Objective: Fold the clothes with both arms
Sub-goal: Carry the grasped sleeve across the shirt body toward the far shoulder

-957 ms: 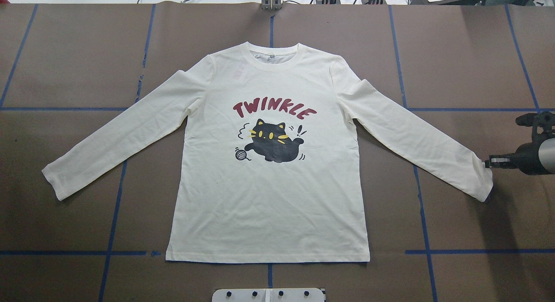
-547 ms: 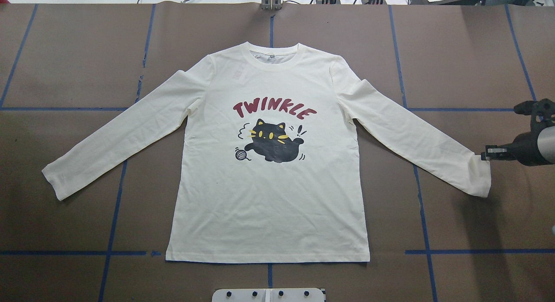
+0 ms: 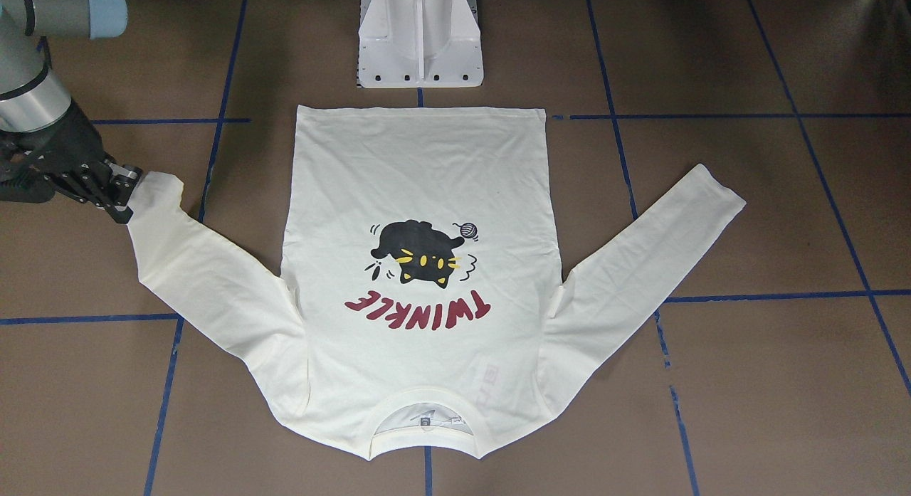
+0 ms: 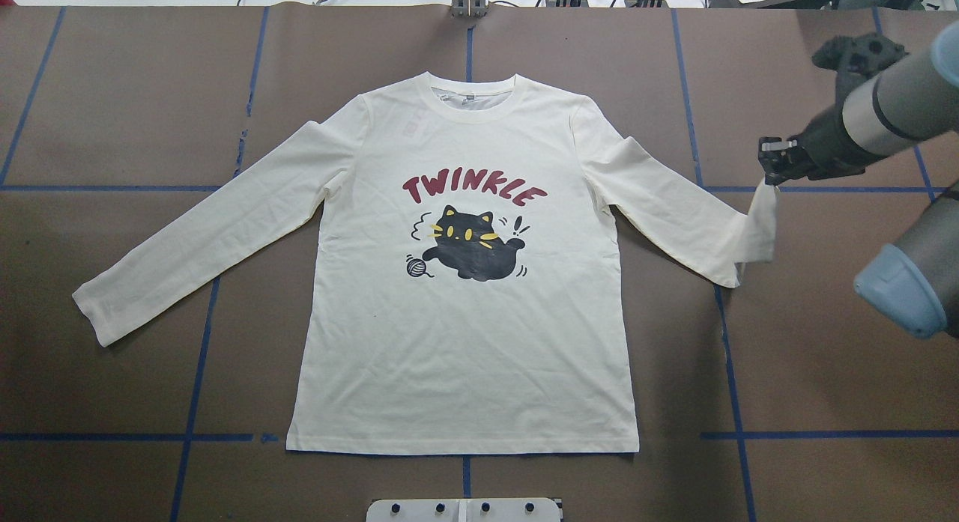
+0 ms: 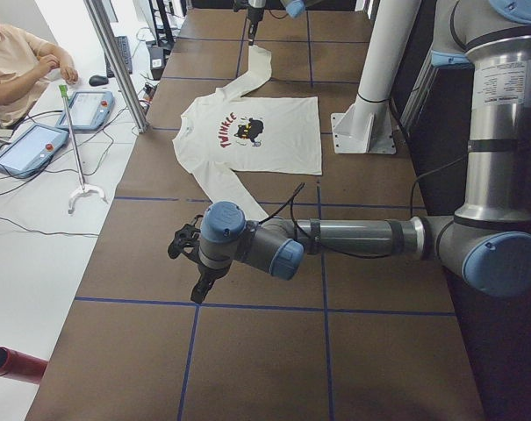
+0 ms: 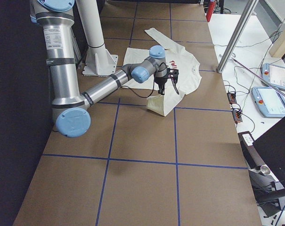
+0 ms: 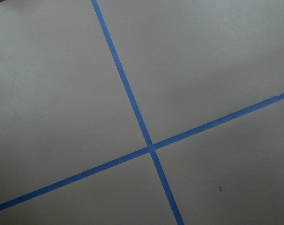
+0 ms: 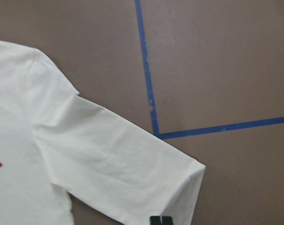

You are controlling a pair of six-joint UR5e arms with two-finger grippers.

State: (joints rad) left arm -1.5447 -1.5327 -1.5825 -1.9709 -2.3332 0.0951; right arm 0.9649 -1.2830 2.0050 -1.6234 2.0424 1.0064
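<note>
The cream long-sleeved shirt (image 4: 464, 342) lies flat and face up, its black cat and red "TWINKLE" print showing; it also appears in the front-facing view as the shirt (image 3: 420, 169). My right gripper (image 4: 768, 170) is shut on the cuff of the right-hand sleeve (image 4: 674, 215), and the sleeve end hangs lifted off the table. The right wrist view shows that sleeve (image 8: 109, 164) below the closed fingertips (image 8: 159, 220). The other sleeve (image 4: 202, 230) lies stretched out flat. My left gripper (image 5: 197, 291) hovers over bare table away from the shirt; I cannot tell whether it is open or shut.
The brown table cover (image 4: 112, 95) carries a grid of blue tape lines (image 4: 195, 372). The white pedestal base (image 3: 420, 40) stands just behind the shirt's hem. A seated person (image 5: 19, 61), teach pendants and a metal post (image 5: 116, 61) are beyond the table's far edge.
My right gripper has risen and swung toward the table's far side and inward, carrying the cuff up. The sleeve end now hangs folded instead of lying flat. The rest of the shirt is unmoved.
</note>
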